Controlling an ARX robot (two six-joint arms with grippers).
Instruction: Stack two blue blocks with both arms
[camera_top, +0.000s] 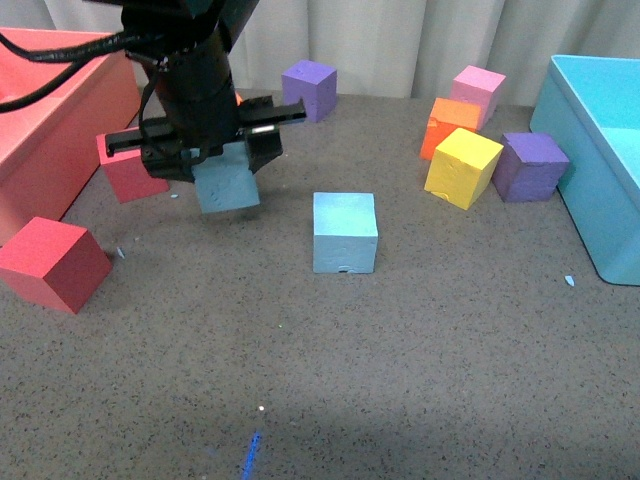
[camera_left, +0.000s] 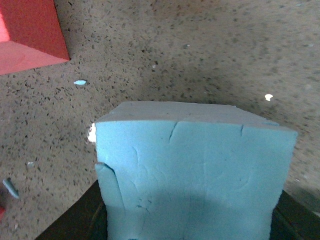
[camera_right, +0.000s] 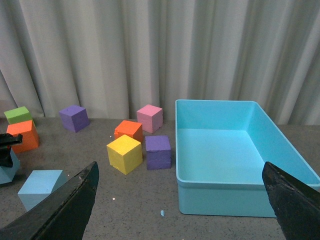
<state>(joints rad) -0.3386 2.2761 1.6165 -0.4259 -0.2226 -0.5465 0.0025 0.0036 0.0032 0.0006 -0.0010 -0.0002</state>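
While left claw (camera_top: 215, 165) grips blue block (camera_top: 228, 188), purple cube (camera_top: 530, 165) sits beside bin (camera_top: 578, 190).

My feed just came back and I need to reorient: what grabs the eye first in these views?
The left gripper, left of centre in the front view, is clamped on a cracked blue block, tilted and apparently off the table. The other blue block sits alone mid-table, just to its right. A big turquoise bin fills the far right, with a cluster of coloured cubes beside it.
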